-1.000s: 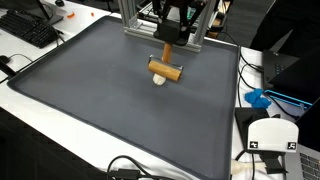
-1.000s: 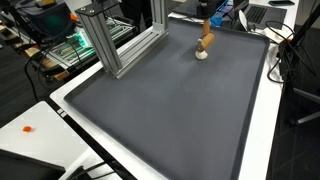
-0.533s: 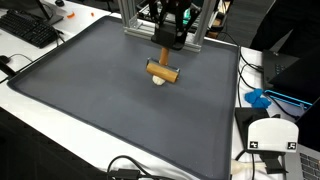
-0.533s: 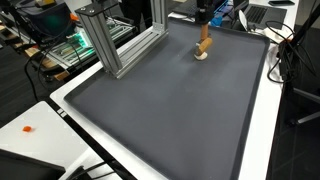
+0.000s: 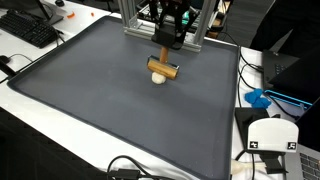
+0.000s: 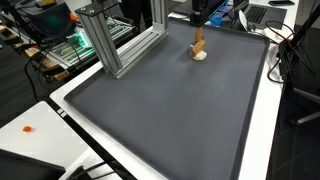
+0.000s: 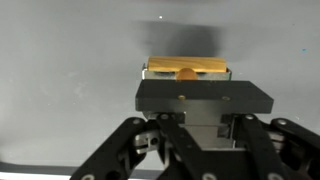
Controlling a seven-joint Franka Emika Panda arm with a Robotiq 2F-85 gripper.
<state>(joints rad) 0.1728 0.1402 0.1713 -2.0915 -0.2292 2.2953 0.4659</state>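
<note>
My gripper [image 5: 166, 44] is shut on the upright handle of a wooden roller [image 5: 163, 69] at the far side of a dark grey mat [image 5: 120, 110]. The roller's cylindrical head hangs level, just above the mat. A small white round object [image 5: 158, 79] lies directly under the head; I cannot tell if they touch. Gripper [image 6: 198, 24], roller [image 6: 198, 45] and white object [image 6: 199, 56] also show in the exterior view from another side of the mat. In the wrist view the gripper [image 7: 187, 95] hides most of the roller; only the wooden head [image 7: 187, 70] shows beyond it.
An aluminium frame [image 6: 115, 45] stands on the mat beside the gripper. A keyboard [image 5: 28, 30] lies off the mat's corner. A blue object [image 5: 258, 98] and a white device [image 5: 270, 135] sit beyond the mat's edge, with cables around.
The gripper has shifted a little sideways with the roller in it, toward the aluminium frame. The white object under the head has stayed in place.
</note>
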